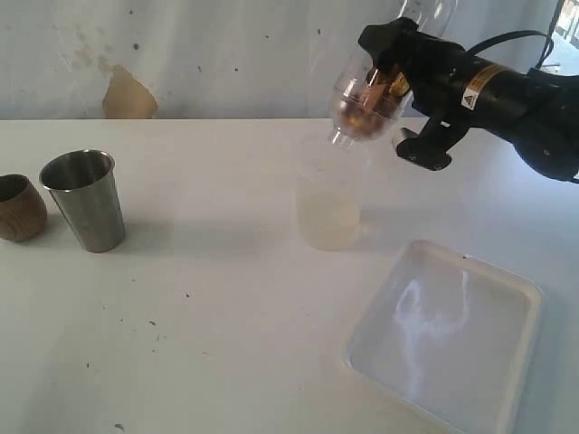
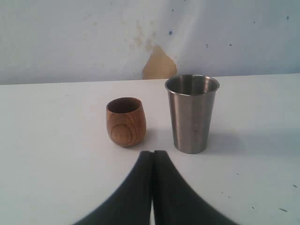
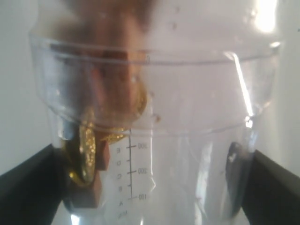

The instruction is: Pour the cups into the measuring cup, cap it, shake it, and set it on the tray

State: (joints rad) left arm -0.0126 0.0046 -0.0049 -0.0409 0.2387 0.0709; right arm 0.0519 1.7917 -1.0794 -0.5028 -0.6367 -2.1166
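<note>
Nearest you, at the lower right of the exterior view, the shallow white rectangular plastic tray [image 1: 507,298] lies flat on the white table [image 1: 226,344] with nothing standing on it. Beyond its far corner, near the middle of the table, the frosted translucent whitish plastic cup [image 1: 327,206] stands upright, apart from the tray. Off to the left, the tapered shiny steel tumbler [image 1: 84,199] stands upright with its mouth up. The short round brown wooden cup [image 1: 18,208] stands just beside it, on its outer side at the frame's edge, and the two do not touch. Your left pincer [image 2: 153,157] points at that pair with its two black fingers pressed together on nothing, and both cups stand a little beyond its tips. Farther back and raised off the table, your right pincer [image 1: 395,95] is clamped across the tall clear plastic measuring cup [image 1: 362,101]. Its dark fingers [image 3: 28,187] press the cup's opposite sides, around the printed graduation marks. The cup sits crosswise between the jaws, tilted steeply, with its clear dome lid [image 1: 346,127] at the low end. Brown and gold pieces [image 1: 366,95] are gathered down toward that lid. In the exterior view the lidded end hangs just above the frosted cup's rim without touching it. Whether it is straight over that cup or behind it, you cannot tell. Behind everything is the stained pale wall [image 1: 181,54].
</note>
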